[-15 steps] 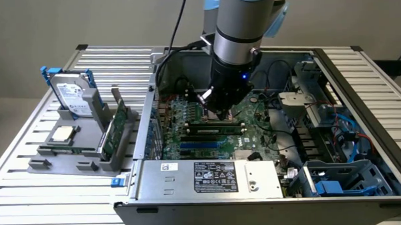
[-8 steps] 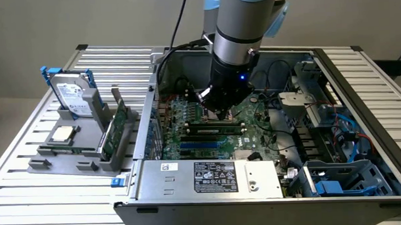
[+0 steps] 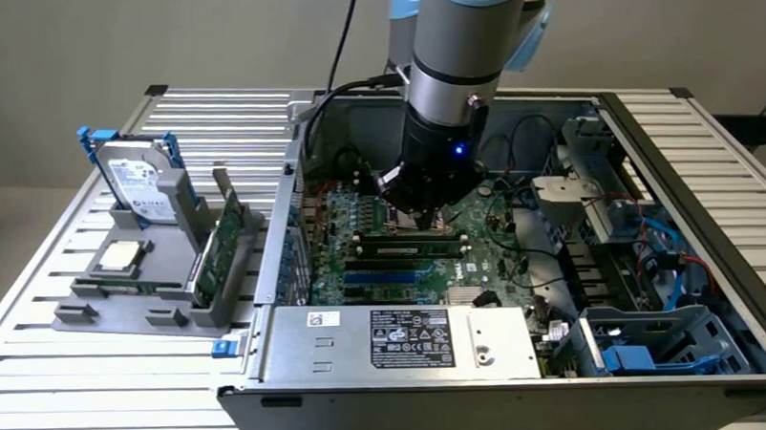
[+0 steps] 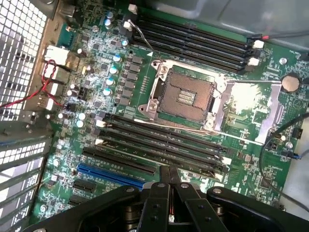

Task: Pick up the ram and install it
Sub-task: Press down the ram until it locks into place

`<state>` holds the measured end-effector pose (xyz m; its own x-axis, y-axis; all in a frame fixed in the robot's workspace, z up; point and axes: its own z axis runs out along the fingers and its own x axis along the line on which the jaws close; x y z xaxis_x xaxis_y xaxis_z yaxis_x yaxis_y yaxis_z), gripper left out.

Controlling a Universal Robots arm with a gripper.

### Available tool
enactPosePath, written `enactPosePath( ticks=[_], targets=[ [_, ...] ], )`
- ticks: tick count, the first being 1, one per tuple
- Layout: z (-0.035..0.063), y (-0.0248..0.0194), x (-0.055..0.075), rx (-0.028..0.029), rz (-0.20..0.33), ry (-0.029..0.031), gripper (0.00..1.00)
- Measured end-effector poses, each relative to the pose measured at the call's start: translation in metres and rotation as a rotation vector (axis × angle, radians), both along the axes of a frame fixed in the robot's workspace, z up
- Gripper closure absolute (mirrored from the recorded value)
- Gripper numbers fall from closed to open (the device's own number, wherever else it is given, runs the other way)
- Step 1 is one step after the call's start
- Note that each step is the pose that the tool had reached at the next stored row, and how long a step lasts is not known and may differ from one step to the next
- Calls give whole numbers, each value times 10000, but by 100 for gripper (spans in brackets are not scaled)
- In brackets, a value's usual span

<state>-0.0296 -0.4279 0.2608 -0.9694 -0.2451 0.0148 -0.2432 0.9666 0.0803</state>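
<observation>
My gripper (image 3: 424, 214) reaches down inside the open computer case, just above the motherboard's black memory slots (image 3: 410, 245). Directly under it, a narrow green stick with dark chips, the ram (image 3: 416, 239), lies along those slots; whether it is fully seated I cannot tell. In the wrist view the two black fingers (image 4: 159, 193) are pressed together with nothing between them, so the gripper (image 4: 169, 170) is shut and its tips hang over the near row of long black slots (image 4: 164, 142). I cannot make out the ram among the slots there.
On the exterior view's left, a grey holder (image 3: 106, 311) carries a hard drive (image 3: 140, 176), a processor chip (image 3: 120, 255) and a taller green card on edge (image 3: 219, 249). The open CPU socket (image 4: 186, 92), a blue slot (image 4: 111, 175), the power supply (image 3: 401, 334) and cables (image 3: 651, 234) surround the gripper.
</observation>
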Motion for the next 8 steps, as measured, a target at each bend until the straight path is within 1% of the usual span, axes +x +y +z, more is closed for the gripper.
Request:
enactPosePath(
  ticks=[8],
  targets=[
    [-17, 0, 0, -61, -1001, 0, 89]
  ],
)
